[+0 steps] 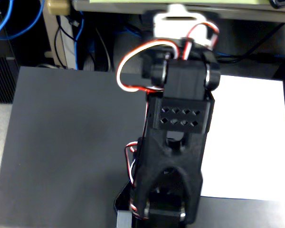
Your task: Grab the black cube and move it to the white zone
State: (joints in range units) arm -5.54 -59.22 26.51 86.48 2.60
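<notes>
The black plastic arm fills the middle of the fixed view, from its white part at the top down to the bottom edge. Its gripper is at the upper end, dark and seen from behind. The frame does not show how its jaws stand or whether they hold anything. The black cube is not visible; it may be hidden under the arm. The white zone is a white paper sheet to the right of the arm, partly covered by it.
The dark grey mat covers the table to the left of the arm and runs under the white sheet's near edge. Cables and a blue cord hang behind the mat's far edge. A white part is at the arm's upper end.
</notes>
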